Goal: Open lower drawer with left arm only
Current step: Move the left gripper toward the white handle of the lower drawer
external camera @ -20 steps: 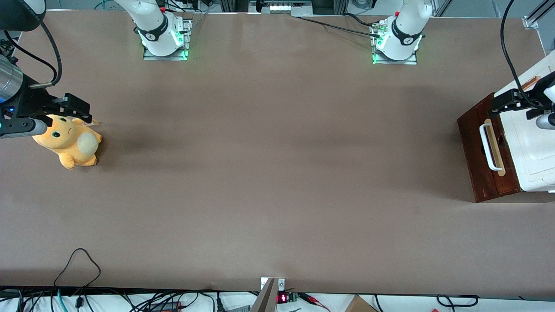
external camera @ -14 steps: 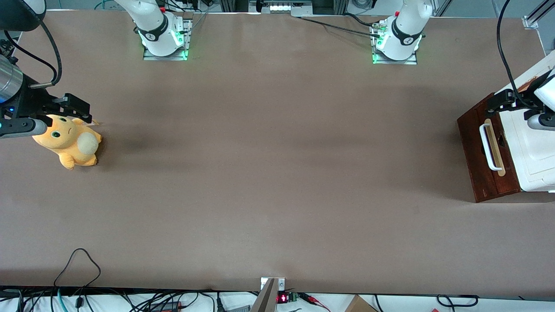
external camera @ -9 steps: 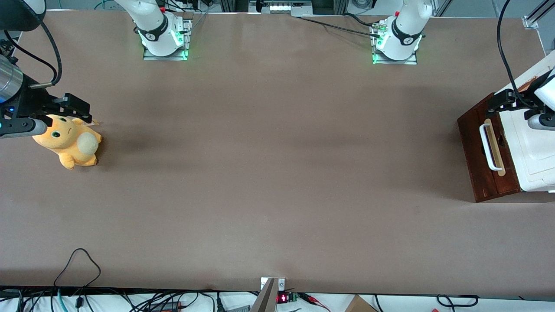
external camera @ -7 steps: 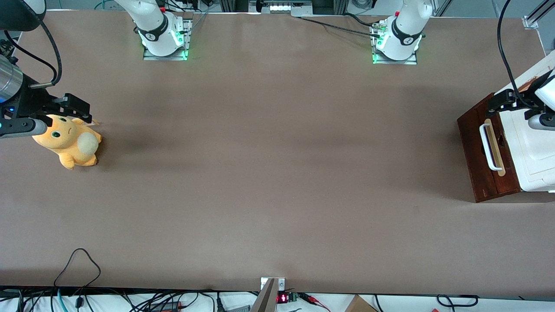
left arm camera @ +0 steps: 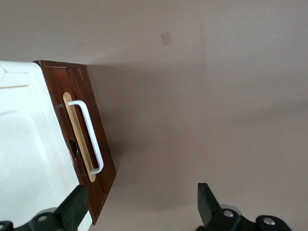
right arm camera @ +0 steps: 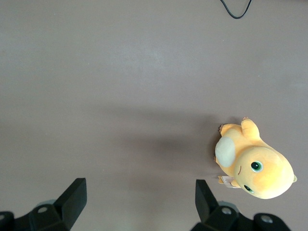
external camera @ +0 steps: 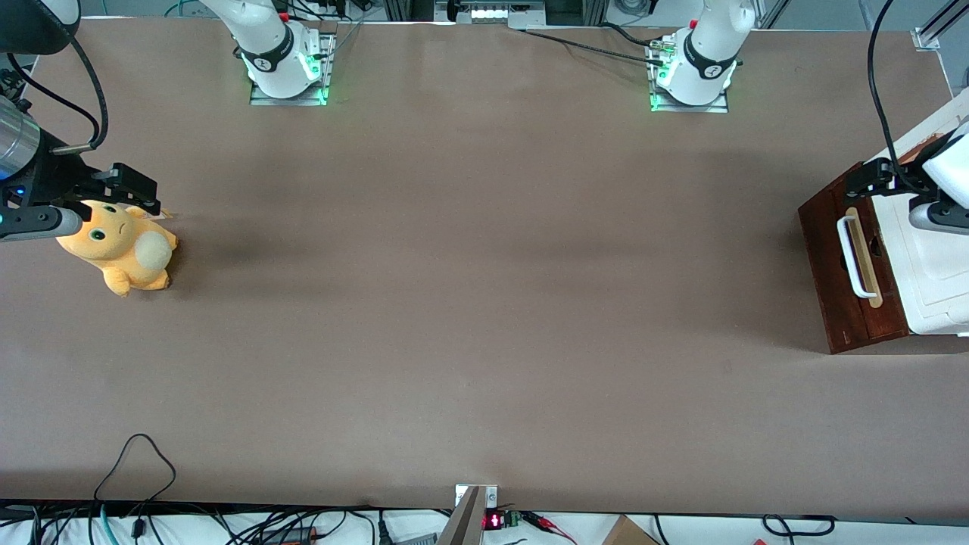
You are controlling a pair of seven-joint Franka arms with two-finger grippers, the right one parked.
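We see the small black two-finger gripper (external camera: 870, 179) hovering spread wide above the shallow dark red-brown lower drawer (external camera: 833, 261) (white bar handle (left arm camera: 89, 135) ungrasped). The drawer sits at the brown table's (external camera: 484, 303) working-arm end, bare tabletop before its front.

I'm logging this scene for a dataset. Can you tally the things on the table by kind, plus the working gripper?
Dark red-brown wooden drawer front with white bar handle: 1
White cabinet top: 1
Orange plush toy: 1
Left arm's black two-finger gripper, open, above the drawer: 1
Total: 4

No readable text, labels, brands or numbers on anything in view
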